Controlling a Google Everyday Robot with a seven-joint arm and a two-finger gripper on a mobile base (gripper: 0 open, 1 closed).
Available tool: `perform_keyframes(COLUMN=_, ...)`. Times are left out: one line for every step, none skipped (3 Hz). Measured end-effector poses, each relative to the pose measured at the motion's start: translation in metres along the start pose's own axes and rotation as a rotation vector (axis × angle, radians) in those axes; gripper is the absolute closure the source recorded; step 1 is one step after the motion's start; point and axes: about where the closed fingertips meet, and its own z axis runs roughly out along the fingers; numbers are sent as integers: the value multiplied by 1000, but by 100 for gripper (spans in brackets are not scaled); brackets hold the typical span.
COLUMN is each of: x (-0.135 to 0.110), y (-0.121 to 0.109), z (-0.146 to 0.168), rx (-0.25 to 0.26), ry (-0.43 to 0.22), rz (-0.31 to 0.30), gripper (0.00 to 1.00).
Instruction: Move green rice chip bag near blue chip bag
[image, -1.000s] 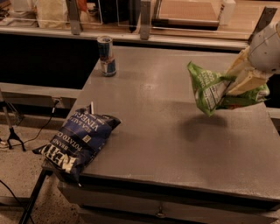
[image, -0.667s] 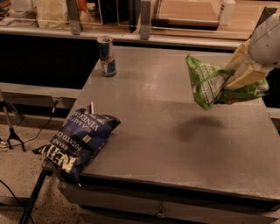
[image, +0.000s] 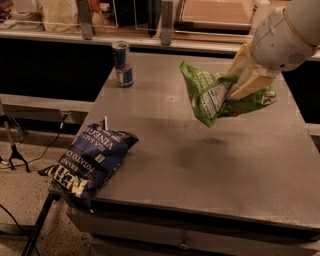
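The green rice chip bag (image: 207, 94) is lime green and wrinkled, with white lettering and a white label panel. It hangs in the air above the right-middle of the grey table (image: 200, 165). My gripper (image: 239, 82) is shut on the bag's right part and holds it clear of the tabletop; the white arm comes in from the upper right. The blue chip bag (image: 90, 162) is dark navy with white block lettering. It lies at the table's front-left corner, partly over the edge, well to the left of and below the held bag.
A small blue-and-silver drink can (image: 122, 63) stands upright at the table's back-left. A counter with containers (image: 60, 12) runs behind the table. A dark stand leg (image: 12, 150) and cables are on the floor at left.
The gripper has carried the green bag leftward, toward the middle of the table and still in the air. The blue bag and the can have not moved.
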Motion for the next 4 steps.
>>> perform_keyframes(x=-39, y=-2, z=24, rx=-53, ry=-28, rz=-81, gripper=100)
perform_keyframes(x=-54, y=-3, z=38, rx=-83, ry=-42, rz=-110, gripper=100)
perform_keyframes(x=-62, y=-4, z=50, rx=-104, ry=-59, rz=-126, gripper=100)
perform_keyframes(x=-65, y=-4, z=58, rx=-117, ry=-70, rz=-130, gripper=100)
